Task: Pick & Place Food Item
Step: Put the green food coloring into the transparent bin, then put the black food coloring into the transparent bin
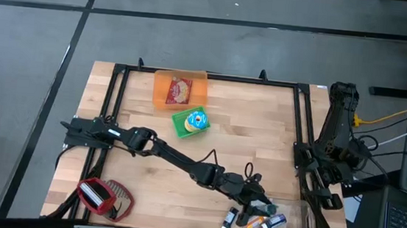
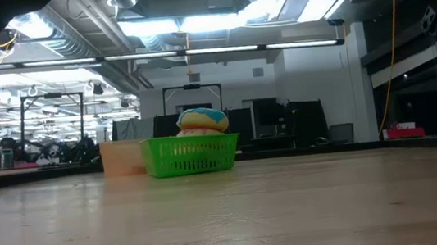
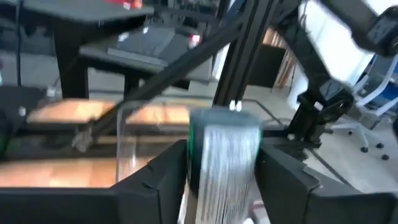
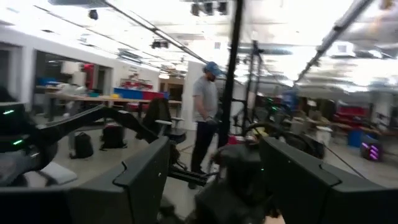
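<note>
A small greenish bottle is between the two fingers of my left gripper (image 3: 224,180). That gripper (image 1: 263,206) reaches level over the near right of the table, at the rim of a clear bin (image 1: 294,219). The bin's clear wall (image 3: 124,146) shows just beyond the fingers. My right gripper (image 4: 214,180) is open and holds nothing; its arm (image 1: 334,136) is folded up at the table's right edge. My left gripper's fingers (image 3: 165,177) stand close to the bottle's two sides (image 3: 194,155), opening to let it go over the bin. The picture is blurred, and I cannot tell whether they touch it.
Several small tubes and bottles (image 1: 268,224) lie in the clear bin; one (image 1: 229,221) lies beside it. An orange bin (image 1: 180,90) holds a red packet. A green basket (image 1: 192,122) (image 2: 191,154) holds a round toy food. A red item (image 1: 104,197) lies near left.
</note>
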Tool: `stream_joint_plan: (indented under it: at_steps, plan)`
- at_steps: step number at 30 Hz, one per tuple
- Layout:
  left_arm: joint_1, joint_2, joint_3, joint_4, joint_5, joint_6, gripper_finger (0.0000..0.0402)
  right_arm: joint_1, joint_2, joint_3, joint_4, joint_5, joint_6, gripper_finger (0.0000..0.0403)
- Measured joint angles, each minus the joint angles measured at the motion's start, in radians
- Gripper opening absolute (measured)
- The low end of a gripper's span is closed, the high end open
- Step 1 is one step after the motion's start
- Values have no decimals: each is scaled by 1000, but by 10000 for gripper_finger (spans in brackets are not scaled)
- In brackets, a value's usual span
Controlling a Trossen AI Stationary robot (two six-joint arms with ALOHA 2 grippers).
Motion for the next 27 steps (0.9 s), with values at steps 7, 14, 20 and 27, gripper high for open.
stream_joint_plan:
  at_steps: [7,14,20,27]
  plan:
    - [-8,-24,1,-7,23,5,198,0,0,0,-11,-245,-58,251]
    - [-24,-63,1,-26,23,89,194,0,0,0,-26,-395,-48,251]
    - [-55,-146,0,-173,-71,184,195,0,7,0,-28,-395,-68,251]
    - [-110,-274,1,-607,-413,174,186,-87,19,0,3,-198,-18,252]
